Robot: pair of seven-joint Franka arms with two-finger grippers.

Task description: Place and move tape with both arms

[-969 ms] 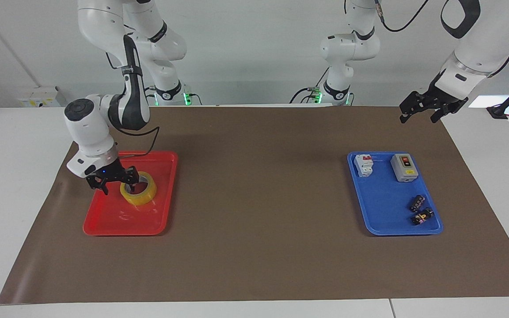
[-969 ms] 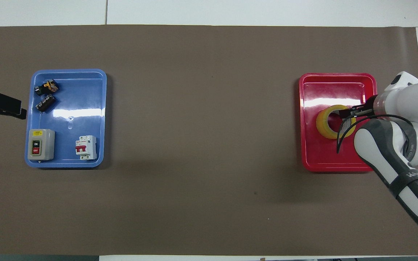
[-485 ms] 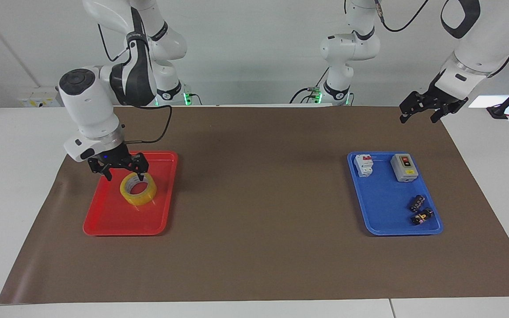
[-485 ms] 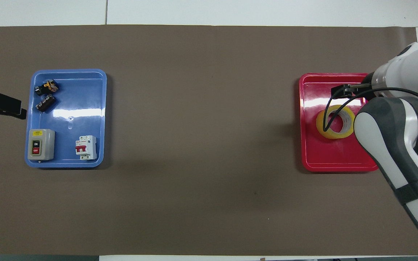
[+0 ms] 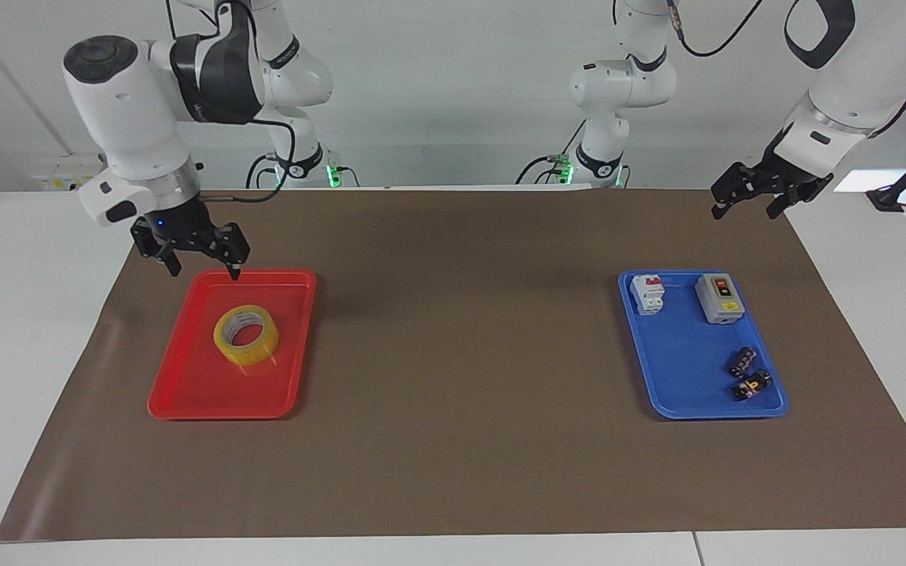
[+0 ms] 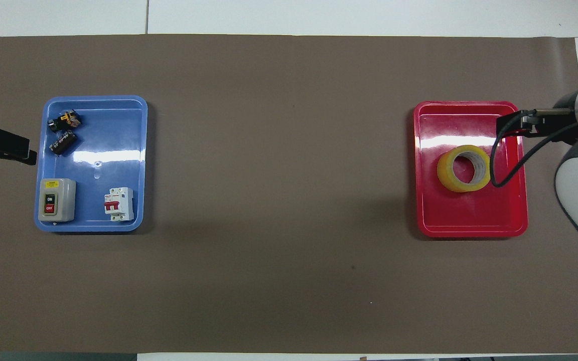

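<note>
The yellow tape roll (image 5: pixel 244 358) lies flat in the red tray (image 5: pixel 209 393) at the right arm's end of the table. It also shows in the overhead view (image 6: pixel 447 170) in that tray (image 6: pixel 469 215). My right gripper (image 5: pixel 200 266) is open and empty, raised in the air over the tray's edge and clear of the tape. It also shows in the overhead view (image 6: pixel 515 123). My left gripper (image 5: pixel 742 211) is open and empty and waits in the air over the table's edge at the left arm's end, also seen in the overhead view (image 6: pixel 30 152).
A blue tray (image 5: pixel 689 346) at the left arm's end holds a white circuit breaker (image 5: pixel 647 294), a grey on/off switch box (image 5: pixel 719 298) and two small black components (image 5: pixel 748 375). A brown mat (image 5: pixel 461 354) covers the table.
My right gripper has let go of the tape and risen away from it toward the tray's edge. The tape stays flat in the red tray. The left arm has not moved.
</note>
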